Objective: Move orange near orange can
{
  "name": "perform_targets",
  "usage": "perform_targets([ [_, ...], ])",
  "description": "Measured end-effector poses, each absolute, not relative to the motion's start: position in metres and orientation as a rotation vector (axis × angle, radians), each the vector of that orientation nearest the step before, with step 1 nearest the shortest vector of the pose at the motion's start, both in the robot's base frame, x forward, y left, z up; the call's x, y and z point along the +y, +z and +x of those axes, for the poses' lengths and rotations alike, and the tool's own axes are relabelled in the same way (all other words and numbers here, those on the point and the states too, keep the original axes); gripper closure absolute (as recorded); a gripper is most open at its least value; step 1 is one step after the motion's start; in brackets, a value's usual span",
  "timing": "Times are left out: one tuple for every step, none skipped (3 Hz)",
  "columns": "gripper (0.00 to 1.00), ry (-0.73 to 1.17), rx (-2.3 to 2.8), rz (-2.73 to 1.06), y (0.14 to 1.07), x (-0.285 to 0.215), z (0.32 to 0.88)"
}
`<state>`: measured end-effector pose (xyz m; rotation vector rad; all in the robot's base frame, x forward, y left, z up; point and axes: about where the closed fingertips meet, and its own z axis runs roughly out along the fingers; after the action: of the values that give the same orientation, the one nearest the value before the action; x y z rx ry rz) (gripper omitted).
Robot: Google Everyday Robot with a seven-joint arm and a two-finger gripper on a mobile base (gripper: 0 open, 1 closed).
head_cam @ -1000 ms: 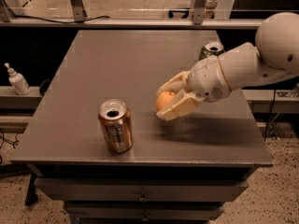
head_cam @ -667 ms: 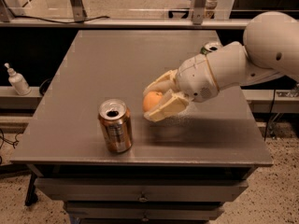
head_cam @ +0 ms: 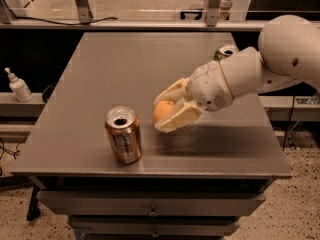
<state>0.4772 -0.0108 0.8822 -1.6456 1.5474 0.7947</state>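
Orange (head_cam: 163, 109) between the tool's (head_cam: 159, 115) fingers, just beside the orange can (head_cam: 123, 135).

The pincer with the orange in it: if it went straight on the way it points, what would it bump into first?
Probably the orange can. The pincer, closed on the orange, points left toward it, though depth is unclear.

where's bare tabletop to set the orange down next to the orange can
Bare strip between the orange can and the gripper, which holds the orange right of it. Back and left of the table are bare. Crowded only at the green can, behind the arm.
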Motion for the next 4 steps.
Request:
perform_targets([
  [1.00, 0.833, 1.608, -1.650, 0.866, -0.013, 0.459],
  [1.00, 0.875, 1.637, -1.661, 0.851, -0.008, 0.443],
  [1.00, 0.915, 1.636, -1.681, 0.840, 0.006, 0.435],
  [0.82, 0.944, 1.636, -1.704, 0.832, 0.014, 0.430],
])
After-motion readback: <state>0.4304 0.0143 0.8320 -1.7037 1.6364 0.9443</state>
